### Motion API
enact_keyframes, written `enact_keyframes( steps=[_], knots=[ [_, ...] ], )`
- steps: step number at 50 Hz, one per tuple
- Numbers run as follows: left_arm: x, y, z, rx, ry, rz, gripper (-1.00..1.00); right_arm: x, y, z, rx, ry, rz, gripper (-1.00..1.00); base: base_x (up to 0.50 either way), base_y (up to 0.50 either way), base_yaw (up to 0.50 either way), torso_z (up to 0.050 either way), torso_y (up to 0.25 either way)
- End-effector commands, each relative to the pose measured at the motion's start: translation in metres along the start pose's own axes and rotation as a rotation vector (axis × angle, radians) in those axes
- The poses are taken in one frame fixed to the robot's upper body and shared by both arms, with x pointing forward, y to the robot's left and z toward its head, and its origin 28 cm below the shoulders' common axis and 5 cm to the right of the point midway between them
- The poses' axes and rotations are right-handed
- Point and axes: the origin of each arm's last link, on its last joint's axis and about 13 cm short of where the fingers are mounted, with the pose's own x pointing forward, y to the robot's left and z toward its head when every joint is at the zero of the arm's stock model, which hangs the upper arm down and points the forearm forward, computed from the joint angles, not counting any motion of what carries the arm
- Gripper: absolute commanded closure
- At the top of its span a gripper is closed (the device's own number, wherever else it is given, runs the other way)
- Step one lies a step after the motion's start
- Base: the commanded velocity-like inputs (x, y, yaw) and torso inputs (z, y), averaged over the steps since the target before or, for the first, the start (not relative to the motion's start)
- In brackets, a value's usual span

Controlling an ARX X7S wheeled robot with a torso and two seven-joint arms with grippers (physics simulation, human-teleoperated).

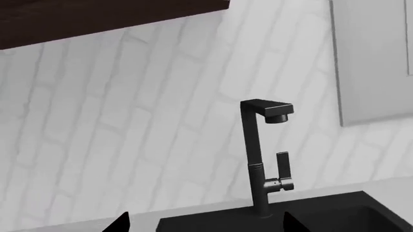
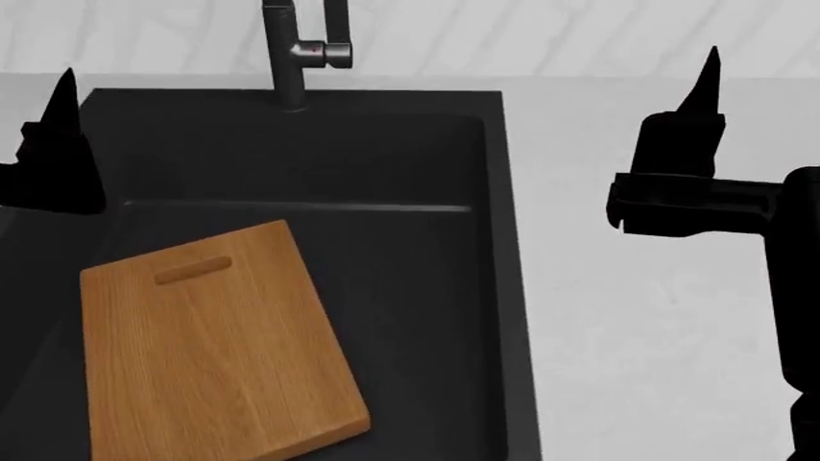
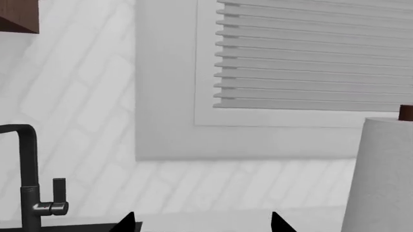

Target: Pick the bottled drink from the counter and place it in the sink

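The bottled drink is out of view in every frame. The black sink (image 2: 397,163) lies in the white counter (image 2: 654,336), with its dark faucet (image 2: 292,53) at the back rim. My left gripper (image 2: 61,91) hangs over the sink's left rim, open and empty. In the left wrist view it (image 1: 206,226) faces the faucet (image 1: 258,159) and the sink's back edge (image 1: 335,210). My right gripper (image 2: 709,67) hovers over the counter right of the sink, open and empty. In the right wrist view it (image 3: 203,224) faces the wall, with the faucet (image 3: 29,188) to one side.
A light wooden cutting board (image 2: 211,336) lies inside the sink at its front left. A white paper towel roll (image 3: 380,179) stands on the counter beyond the right gripper. A window with blinds (image 3: 310,58) and a tiled wall stand behind. A dark upper cabinet (image 1: 96,14) hangs above.
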Motion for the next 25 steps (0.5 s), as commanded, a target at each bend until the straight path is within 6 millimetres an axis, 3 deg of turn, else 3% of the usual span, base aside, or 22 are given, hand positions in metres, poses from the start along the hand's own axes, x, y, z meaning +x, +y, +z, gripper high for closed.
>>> enact_keyframes(
  steps=[1,12,25],
  knots=[
    [-0.019,0.015,0.006,0.049,0.060,0.132,-1.00,0.002,0.000,-0.005,0.021,0.008,0.003,-1.00,0.00,0.00,0.00,0.000,0.000],
    [-0.054,0.056,0.030,0.126,0.139,0.424,-1.00,0.000,-0.004,-0.013,0.050,0.019,-0.002,-1.00,0.00,0.00,0.00,0.000,0.000],
    [-0.091,0.103,0.035,0.208,0.258,0.766,-1.00,0.002,-0.002,-0.024,0.063,0.040,-0.001,-1.00,0.00,0.00,0.00,0.000,0.000]
  ],
)
